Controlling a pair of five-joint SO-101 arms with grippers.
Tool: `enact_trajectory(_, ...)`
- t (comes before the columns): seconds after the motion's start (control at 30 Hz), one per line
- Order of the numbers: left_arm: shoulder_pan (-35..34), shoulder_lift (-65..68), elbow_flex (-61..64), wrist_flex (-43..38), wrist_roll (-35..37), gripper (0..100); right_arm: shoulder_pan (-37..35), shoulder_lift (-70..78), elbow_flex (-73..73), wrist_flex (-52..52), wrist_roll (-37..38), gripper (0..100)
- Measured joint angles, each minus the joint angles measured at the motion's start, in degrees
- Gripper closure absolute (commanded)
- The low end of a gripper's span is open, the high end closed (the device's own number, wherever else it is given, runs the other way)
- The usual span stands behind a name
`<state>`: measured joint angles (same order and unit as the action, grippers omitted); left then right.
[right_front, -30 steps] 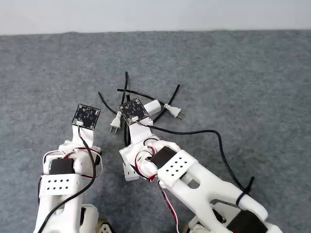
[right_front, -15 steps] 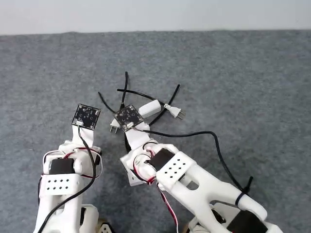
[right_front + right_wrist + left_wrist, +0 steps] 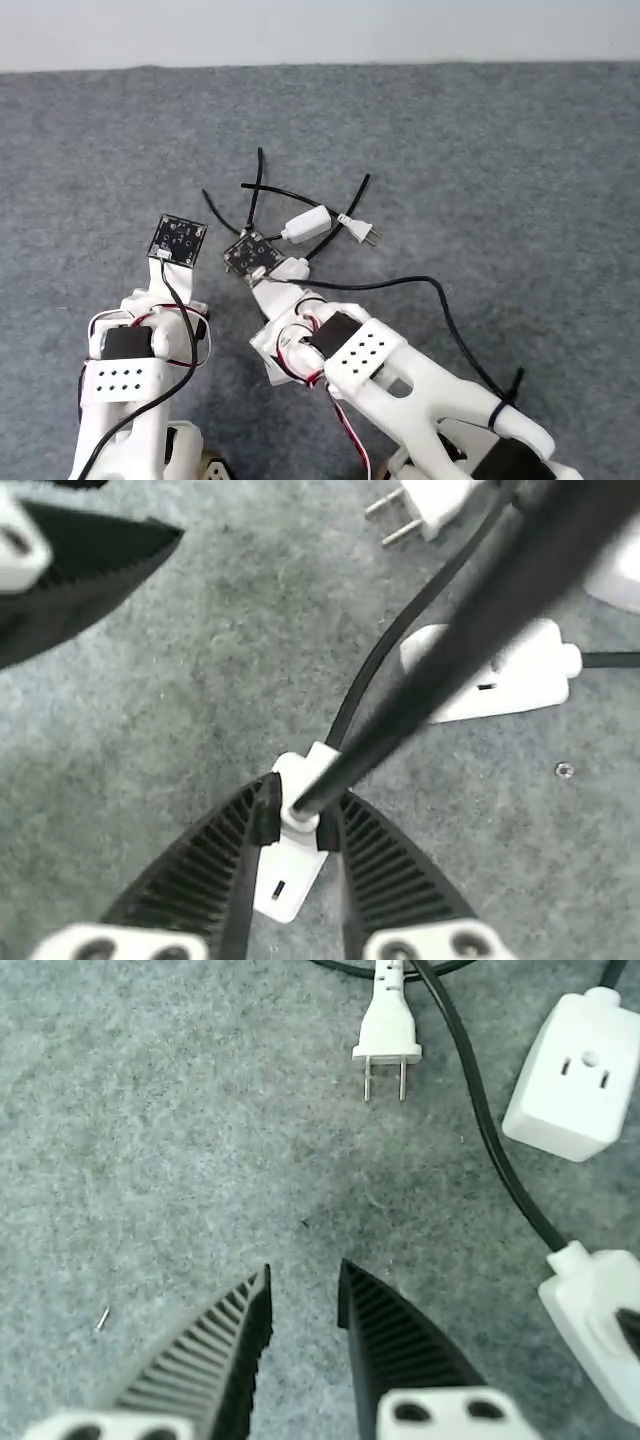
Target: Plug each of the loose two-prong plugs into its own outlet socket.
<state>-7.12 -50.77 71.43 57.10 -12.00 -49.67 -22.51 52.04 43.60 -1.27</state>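
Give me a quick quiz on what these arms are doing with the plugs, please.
1. True or false: the left jaws grip something.
2. What do the right jaws clamp? A) a two-prong plug B) a white outlet socket C) nothing
3. Fill in: the loose plug lying ahead of the left jaws has ___ prongs.
Key: 1 false, they stand apart over bare carpet; 2 A; 3 two.

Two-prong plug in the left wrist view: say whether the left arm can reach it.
Probably yes: the left gripper is open and empty, with bare carpet between it and the plug.
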Motion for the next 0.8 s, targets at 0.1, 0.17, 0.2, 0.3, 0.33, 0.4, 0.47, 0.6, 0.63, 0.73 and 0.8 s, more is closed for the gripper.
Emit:
enact_trajectory(0.1,0.00,0.00,0.00,0.00,0.00,89,-2.11,-0.18,-0.09,4.84,1.93,99.1)
enact_trajectory(0.17,0.00,0.00,0.00,0.00,0.00,89,-2.73,-0.18,-0.09,5.98,2.29,99.0)
enact_trajectory(0.2,0.00,0.00,0.00,0.00,0.00,89,-2.73,-0.18,-0.09,6.15,2.37,99.0)
enact_trajectory(0.3,0.00,0.00,0.00,0.00,0.00,89,-2.73,-0.18,-0.18,6.51,2.46,98.0)
enact_trajectory(0.33,0.00,0.00,0.00,0.00,0.00,89,-2.73,-0.18,-0.18,6.51,2.46,95.7)
enact_trajectory(0.4,0.00,0.00,0.00,0.00,0.00,89,-2.73,-0.26,-0.18,6.51,2.46,88.0)
enact_trajectory(0.47,0.00,0.00,0.00,0.00,0.00,89,-2.90,-0.18,-0.18,6.51,2.37,79.1)
enact_trajectory(0.6,0.00,0.00,0.00,0.00,0.00,89,-4.04,0.88,2.37,7.30,-2.20,69.5)
enact_trajectory(0.63,0.00,0.00,0.00,0.00,0.00,89,-4.22,1.05,2.29,7.65,-2.90,69.9)
enact_trajectory(0.73,0.00,0.00,0.00,0.00,0.00,89,-5.10,1.14,1.49,9.85,-5.36,71.3)
enact_trajectory(0.8,0.00,0.00,0.00,0.00,0.00,89,-7.56,1.23,0.62,11.60,-7.65,71.2)
